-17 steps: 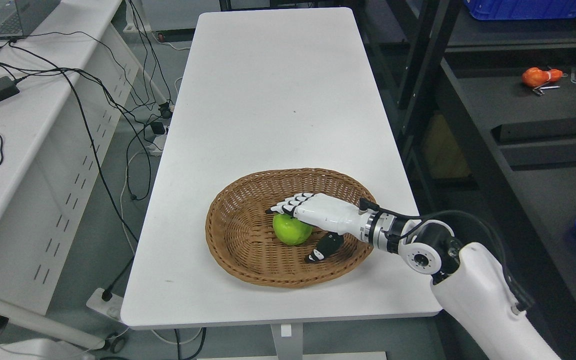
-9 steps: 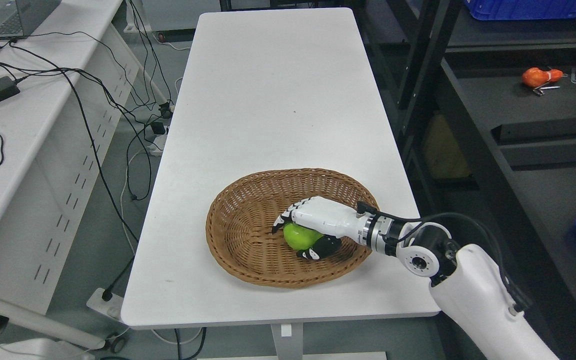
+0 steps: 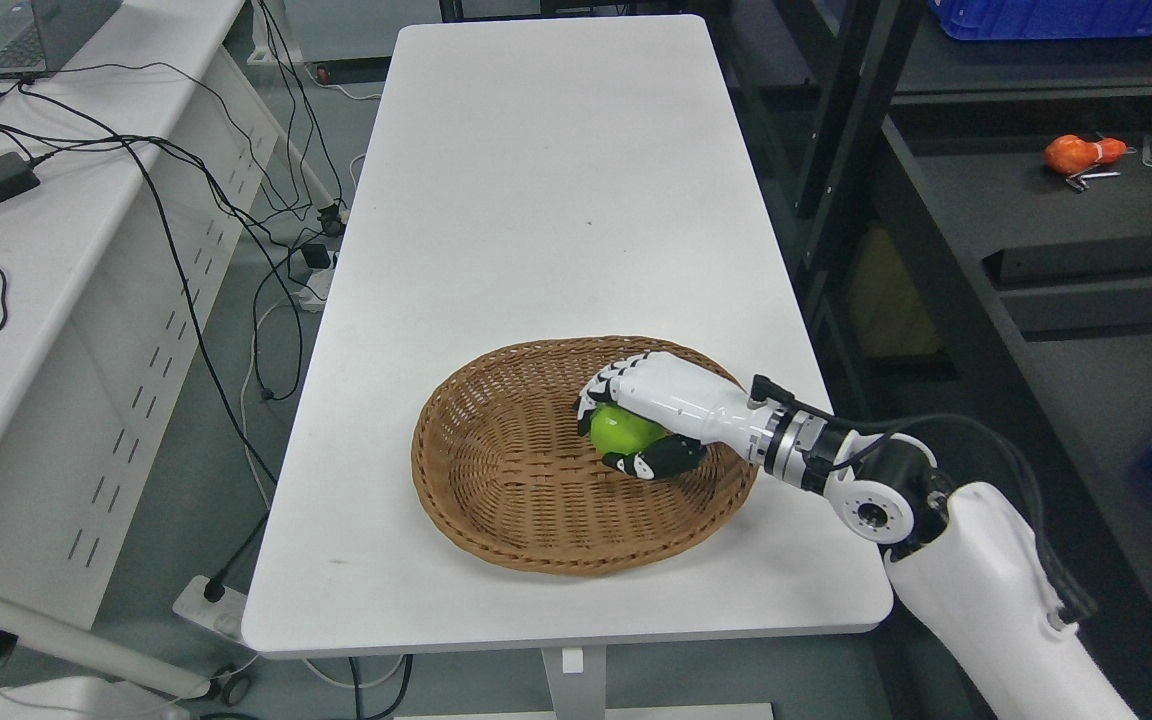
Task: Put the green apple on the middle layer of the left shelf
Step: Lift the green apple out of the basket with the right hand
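The right hand (image 3: 651, 415) is closed around the green apple (image 3: 622, 430): the white fingers (image 3: 608, 385) curl over its top and far side, and the dark thumb (image 3: 654, 462) presses it from below on the near side. The arm comes in from the 4 o'clock corner of the picture, and the hand points toward 10 o'clock. The apple is almost round, so a long axis cannot be told, and the stem end is hidden under the fingers; only the green face toward 8 o'clock shows. The apple is inside the wicker basket (image 3: 496, 510), a little toward 2 o'clock from the basket centre. Whether it touches the weave or is a little above it, I cannot tell.

Compared with half a second ago, hand and apple together have moved toward 1 o'clock, up and to the right in the picture, closer to the far right rim. One second ago the fingers were stretched flat over the apple and the thumb was apart from it; now they clamp it.

The basket stands on the near end of the white table (image 3: 536, 180). At 9 o'clock is a white desk (image 3: 56, 260) with black cables (image 3: 176, 200). At 2 o'clock, on a dark shelf (image 3: 1036, 210), lies an orange object (image 3: 1076, 153).
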Available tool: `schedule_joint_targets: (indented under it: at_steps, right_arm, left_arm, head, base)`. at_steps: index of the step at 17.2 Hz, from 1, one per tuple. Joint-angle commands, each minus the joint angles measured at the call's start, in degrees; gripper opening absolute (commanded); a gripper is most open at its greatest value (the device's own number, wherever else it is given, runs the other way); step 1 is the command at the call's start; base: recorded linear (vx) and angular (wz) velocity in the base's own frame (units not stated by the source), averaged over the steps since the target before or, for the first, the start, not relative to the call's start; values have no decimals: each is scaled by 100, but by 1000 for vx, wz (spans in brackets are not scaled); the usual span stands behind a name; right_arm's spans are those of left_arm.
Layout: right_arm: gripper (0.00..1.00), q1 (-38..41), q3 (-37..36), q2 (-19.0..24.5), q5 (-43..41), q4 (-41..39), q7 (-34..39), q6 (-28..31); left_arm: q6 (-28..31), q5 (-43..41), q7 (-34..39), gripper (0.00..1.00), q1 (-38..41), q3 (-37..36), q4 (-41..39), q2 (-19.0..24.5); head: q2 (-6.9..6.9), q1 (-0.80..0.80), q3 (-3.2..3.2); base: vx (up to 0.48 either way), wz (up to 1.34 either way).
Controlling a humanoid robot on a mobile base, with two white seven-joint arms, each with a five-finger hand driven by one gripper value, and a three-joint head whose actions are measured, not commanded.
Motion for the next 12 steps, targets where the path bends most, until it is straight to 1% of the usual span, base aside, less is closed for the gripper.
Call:
schedule_joint_targets:
  at_steps: [1,2,3,5,6,8,12]
  right_arm:
    - [0,338,-1396,-18,12,-485,-872,725]
    - [0,417,-1606,9,38,-486,-1407,1076]
    - [0,522,-1678,-9,73,-495,-1952,1306]
    - [0,741,-1714,0,135,-512,-3015,1597]
    - [0,838,-1714,17,126,-521,-3360,1711]
    - [0,1049,-1723,122,126,-652,-3679,1835]
    - [0,1261,-1723,369,126,-732,-3671,1844]
  left_arm:
    - [3,0,2,100,0,0,-2,100]
    - [3,0,2,100,0,0,-2,100]
    - [3,0,2,100,0,0,-2,100]
    - [3,0,2,100,0,0,-2,100]
    - [3,0,2,100,0,0,-2,100]
    - [3,0,2,100,0,0,7,100]
    - [3,0,2,100,0,0,-2,100]
  head:
    - [0,0,0]
    - [0,0,0]
    - [0,0,0]
    - [1,0,0]
    - [1,0,0]
    - [1,0,0]
    - [1,0,0]
  base:
    - [0,0]
    - [0,0]
    - [0,0]
    - [0,0]
    - [0,0]
    - [0,0]
    - [0,0]
